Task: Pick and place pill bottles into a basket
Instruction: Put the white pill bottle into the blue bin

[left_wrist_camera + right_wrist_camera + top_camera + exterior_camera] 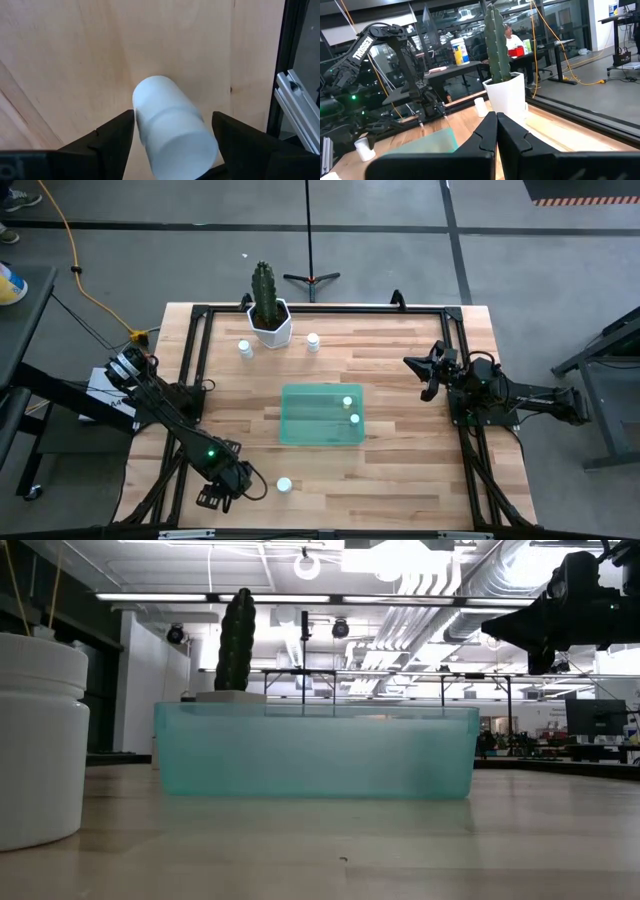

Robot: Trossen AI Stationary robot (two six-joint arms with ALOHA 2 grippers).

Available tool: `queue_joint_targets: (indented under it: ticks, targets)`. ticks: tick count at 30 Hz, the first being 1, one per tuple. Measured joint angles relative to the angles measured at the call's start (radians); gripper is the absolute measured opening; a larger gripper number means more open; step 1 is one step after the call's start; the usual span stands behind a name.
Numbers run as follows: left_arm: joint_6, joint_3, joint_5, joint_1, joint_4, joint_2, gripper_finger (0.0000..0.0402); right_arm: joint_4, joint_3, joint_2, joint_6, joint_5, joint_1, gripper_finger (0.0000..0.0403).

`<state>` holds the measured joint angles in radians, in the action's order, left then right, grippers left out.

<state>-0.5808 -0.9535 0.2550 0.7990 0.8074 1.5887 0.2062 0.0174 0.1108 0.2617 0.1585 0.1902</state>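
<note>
My left gripper (211, 498) is at the table's near left corner, pointing steeply down, part open around a white pill bottle (172, 130). The arm hides that bottle in the high view. Another pill bottle (284, 485) stands on its base just to the right, large at the left of the low view (40, 740). The green basket (300, 420) sits mid-table and holds two bottles (347, 402) (354, 418). Two more bottles (245, 348) (313, 340) stand at the far side. My right gripper (428, 376) is shut and held level above the table's right side. My left gripper has the bottle's wider body (150, 142) between its two fingers (117, 135), which come from above, slanting down. The bottle is tilted, its cap end (156, 95) pointing up toward the wrist.
A white hexagonal pot with a cactus (268, 320) stands at the far side between the two far bottles. The black frame rail (287, 65) runs close beside my left gripper. Bare wood lies between the basket and the near edge.
</note>
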Motion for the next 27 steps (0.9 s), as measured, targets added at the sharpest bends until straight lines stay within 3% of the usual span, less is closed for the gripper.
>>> queue_joint_targets:
  ticks: [7, 18, 27]
  targets:
    - [0.003, 0.000, -0.011, 0.000, 0.003, 0.000, 0.0293, -0.001, 0.000, 0.000, 0.000, 0.000, 0.000, 0.0000]
    - [0.008, -0.002, -0.011, 0.000, 0.003, 0.000, 0.0224, -0.003, 0.000, 0.000, 0.000, 0.000, 0.000, 0.0000]
    - [0.002, -0.028, 0.016, -0.017, 0.098, 0.002, 0.0222, -0.003, 0.000, 0.000, 0.000, 0.000, 0.000, 0.0000]
